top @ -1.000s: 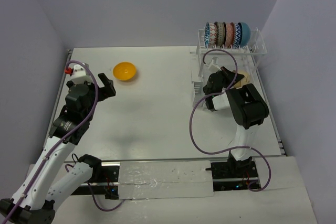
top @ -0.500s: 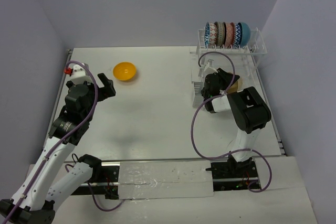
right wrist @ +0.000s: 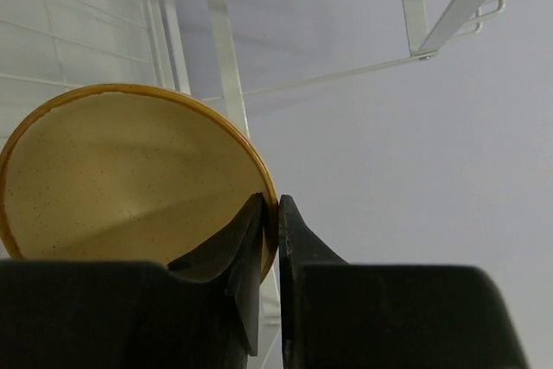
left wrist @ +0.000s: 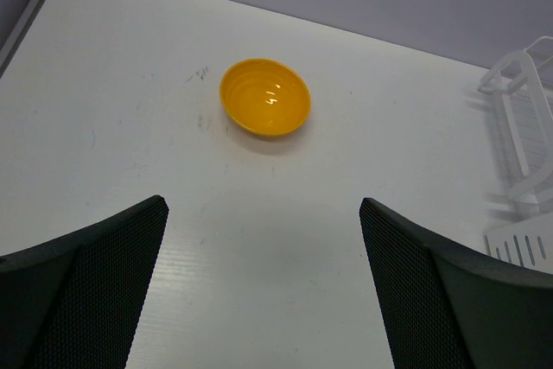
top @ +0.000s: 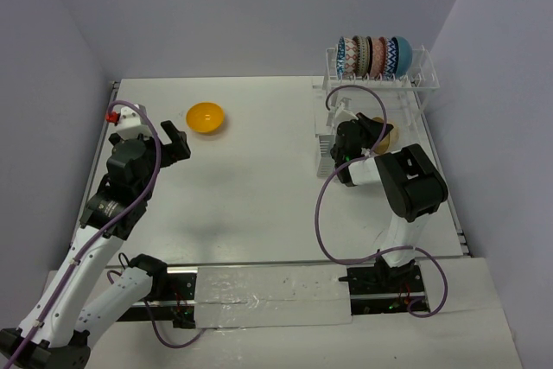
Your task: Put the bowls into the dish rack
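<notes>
An orange-yellow bowl (top: 205, 117) sits upright on the white table at the back left; in the left wrist view it (left wrist: 264, 97) lies ahead of my open, empty left gripper (left wrist: 263, 283). My left gripper (top: 175, 146) hovers just in front of and left of it. My right gripper (right wrist: 270, 218) is shut on the rim of a speckled tan bowl (right wrist: 121, 170), held on edge at the dish rack's lower tier. In the top view the right gripper (top: 373, 131) is by the rack's lower part. Several patterned bowls and a teal bowl (top: 401, 55) stand upright in the rack's upper row.
The rack's white wire frame (right wrist: 225, 58) stands close behind and left of the tan bowl. Its side basket (left wrist: 523, 118) shows at the right edge of the left wrist view. Grey walls enclose the table on three sides.
My right gripper has moved slightly left and down at the rack with the tan bowl. The left arm has barely moved.
</notes>
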{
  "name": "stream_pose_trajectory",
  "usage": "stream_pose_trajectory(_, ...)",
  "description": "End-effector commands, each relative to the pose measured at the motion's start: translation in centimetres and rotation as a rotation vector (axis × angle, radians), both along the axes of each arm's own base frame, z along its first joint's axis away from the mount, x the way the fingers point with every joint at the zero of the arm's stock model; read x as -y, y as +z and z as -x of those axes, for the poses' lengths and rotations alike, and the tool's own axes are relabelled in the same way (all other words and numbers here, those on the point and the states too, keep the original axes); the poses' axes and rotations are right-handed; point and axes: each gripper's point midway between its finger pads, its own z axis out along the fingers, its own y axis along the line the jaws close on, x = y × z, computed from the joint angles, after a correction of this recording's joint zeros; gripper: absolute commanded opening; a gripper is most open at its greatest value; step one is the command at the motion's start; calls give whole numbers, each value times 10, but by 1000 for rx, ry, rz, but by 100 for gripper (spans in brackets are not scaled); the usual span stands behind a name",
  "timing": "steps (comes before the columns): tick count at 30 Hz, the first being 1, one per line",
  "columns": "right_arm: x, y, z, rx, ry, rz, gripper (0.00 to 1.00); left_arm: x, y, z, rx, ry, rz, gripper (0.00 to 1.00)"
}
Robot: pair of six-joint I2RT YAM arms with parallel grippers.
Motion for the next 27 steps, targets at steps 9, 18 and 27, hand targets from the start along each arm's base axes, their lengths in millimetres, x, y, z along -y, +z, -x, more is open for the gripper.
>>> stream_pose_trajectory(9,20,40,3,150,-85,-23,0,-2,11,-1,45,7,-1,99)
stream_pose_trajectory(18,17,22,-7,161,-50,-110,0,0,4,-4,21,9,-8,99)
stream_pose_trajectory(27,18,-3,-8,109,-33,-252,0,2,-2,-8,0,0,-12,99)
